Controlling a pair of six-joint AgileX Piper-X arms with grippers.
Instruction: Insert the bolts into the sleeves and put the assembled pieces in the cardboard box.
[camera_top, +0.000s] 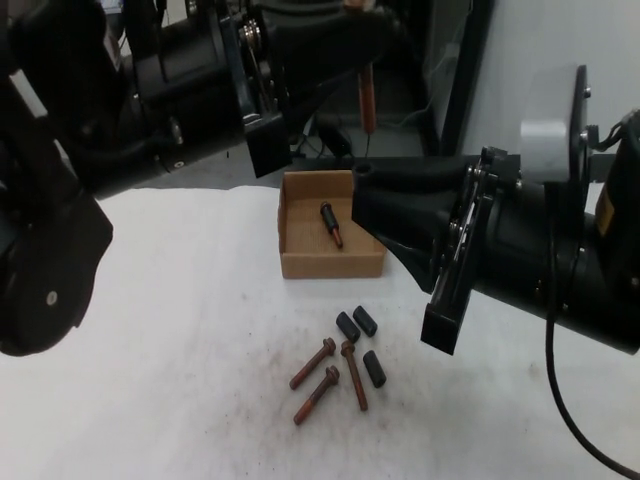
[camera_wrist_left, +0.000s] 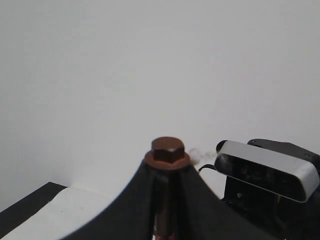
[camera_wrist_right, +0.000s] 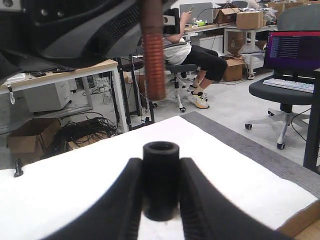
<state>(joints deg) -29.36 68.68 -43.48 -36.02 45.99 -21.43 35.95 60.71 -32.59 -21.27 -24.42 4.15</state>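
white cloth covers the worktop (camera_top: 150, 330).

high view: the cardboard box (camera_top: 300, 262) sits mid-worktop with one assembled piece (camera_top: 331, 222) lying inside. toward the near edge, three loose bolts (camera_top: 312, 363) and three loose sleeves (camera_top: 374, 368) lie grouped, apart from the box. the left end effector (camera_top: 362, 45) is clamped on the held bolt (camera_top: 367, 100), long axis upright, shank down. just below, with a gap between, the right end effector (camera_top: 366, 182) is clamped on the held sleeve (camera_top: 362, 172), bore up.

left wrist view: the held bolt's hex head (camera_wrist_left: 167, 149) stands proud of the closed fingers (camera_wrist_left: 127, 205).

right wrist view: the held sleeve stands upright between the fingers, mouth open. the threaded shank hangs above and somewhat beyond that mouth, tip clear of it.

assessment: insertion not yet made. the coming move turns on bringing the shank's axis in line with the bore, then closing the vertical gap. an offset appears to be present; uncorrected, the tip may catch the sleeve's rim.
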